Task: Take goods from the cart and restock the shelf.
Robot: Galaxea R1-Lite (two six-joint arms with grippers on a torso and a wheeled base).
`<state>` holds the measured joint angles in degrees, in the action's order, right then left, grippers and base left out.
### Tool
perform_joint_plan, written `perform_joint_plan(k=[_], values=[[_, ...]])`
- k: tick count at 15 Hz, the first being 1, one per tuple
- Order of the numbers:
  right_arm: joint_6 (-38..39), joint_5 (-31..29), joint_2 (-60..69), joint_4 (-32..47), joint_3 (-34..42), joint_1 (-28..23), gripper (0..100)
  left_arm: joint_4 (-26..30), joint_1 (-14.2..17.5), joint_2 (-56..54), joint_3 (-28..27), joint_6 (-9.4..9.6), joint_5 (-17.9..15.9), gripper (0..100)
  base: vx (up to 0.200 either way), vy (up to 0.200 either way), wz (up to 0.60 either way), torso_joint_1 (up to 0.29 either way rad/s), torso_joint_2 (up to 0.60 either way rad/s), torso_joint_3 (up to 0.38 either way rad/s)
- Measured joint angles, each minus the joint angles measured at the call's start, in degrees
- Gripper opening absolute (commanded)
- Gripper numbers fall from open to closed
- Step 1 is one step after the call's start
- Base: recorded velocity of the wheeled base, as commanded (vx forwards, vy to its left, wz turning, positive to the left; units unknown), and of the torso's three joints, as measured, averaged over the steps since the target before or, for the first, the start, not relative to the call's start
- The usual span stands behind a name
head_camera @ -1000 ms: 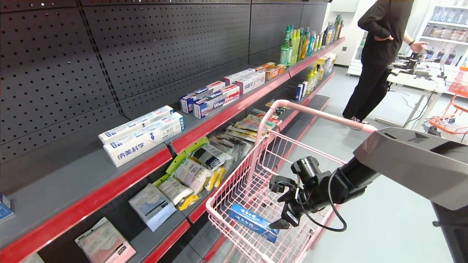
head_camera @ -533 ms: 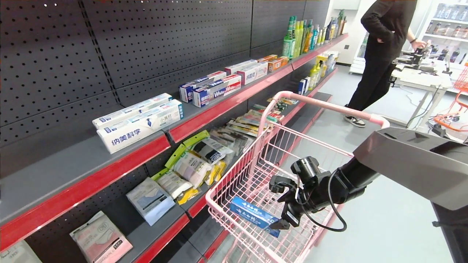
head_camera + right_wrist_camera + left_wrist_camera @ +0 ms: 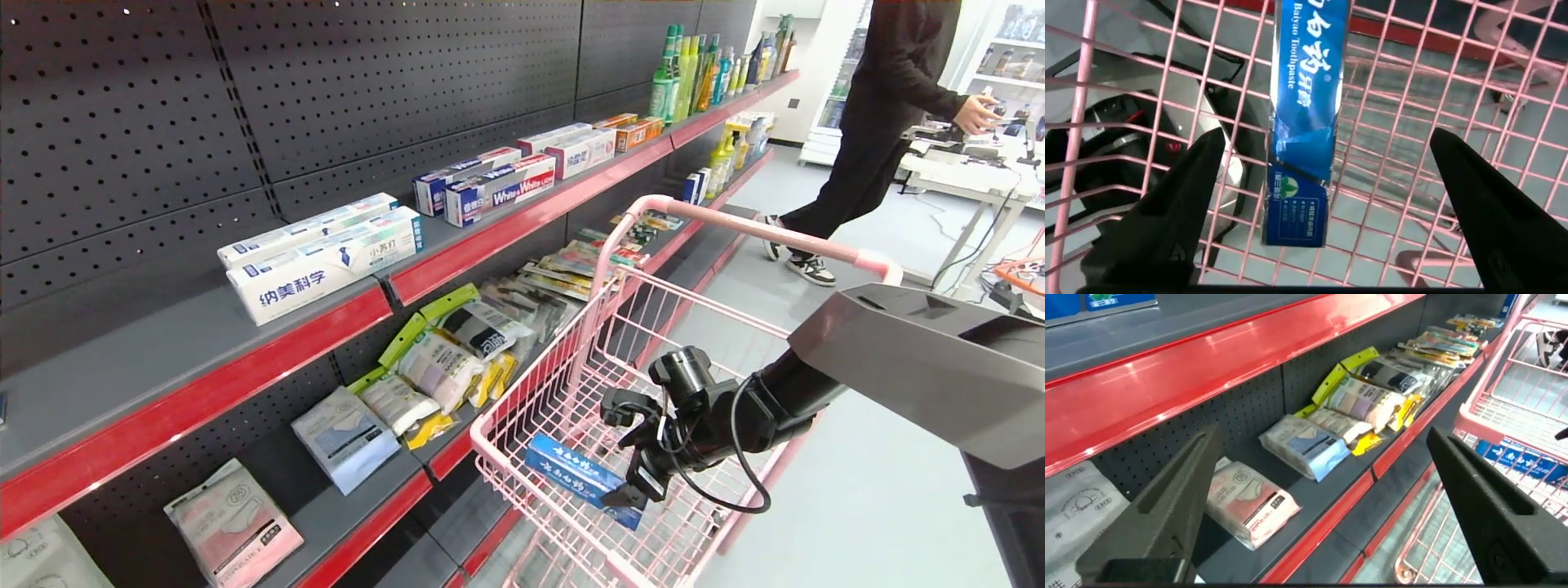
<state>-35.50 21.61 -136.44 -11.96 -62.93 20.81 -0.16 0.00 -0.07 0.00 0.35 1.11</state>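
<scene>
Head view: the right pincer (image 3: 622, 451) is hanging inside the pink cart (image 3: 739, 231), its fingers spread wide and gripping nothing. The lower finger is sitting right at the end of the blue box (image 3: 575, 478) (touching or not, I cannot tell). The box is lying flat on the cart's wire floor, showing white lettering along its long face. The red-edged shelf (image 3: 204, 396) is standing just beside the cart, carrying white cartons (image 3: 326, 265) above and pouches (image 3: 343, 437) below.

Left wrist view: the left pincer (image 3: 1323, 431) is gaping wide, holding nothing, and facing the pouches on the lower level. The box (image 3: 1523, 461) is lying in the cart beyond.

Right wrist view: the right pincer's fingers are standing well apart on either side of the box (image 3: 1310, 106), which is lying on the pink wire.
</scene>
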Motion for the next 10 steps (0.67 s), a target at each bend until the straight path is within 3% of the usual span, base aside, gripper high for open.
perform_joint_plan(k=[10], values=[[0.94,-0.77,-5.29,-6.33,0.55,0.27,100,0.00,0.02,0.00,0.00,-0.02,0.00,100,0.000,0.000,0.00,0.000,0.00,0.000]])
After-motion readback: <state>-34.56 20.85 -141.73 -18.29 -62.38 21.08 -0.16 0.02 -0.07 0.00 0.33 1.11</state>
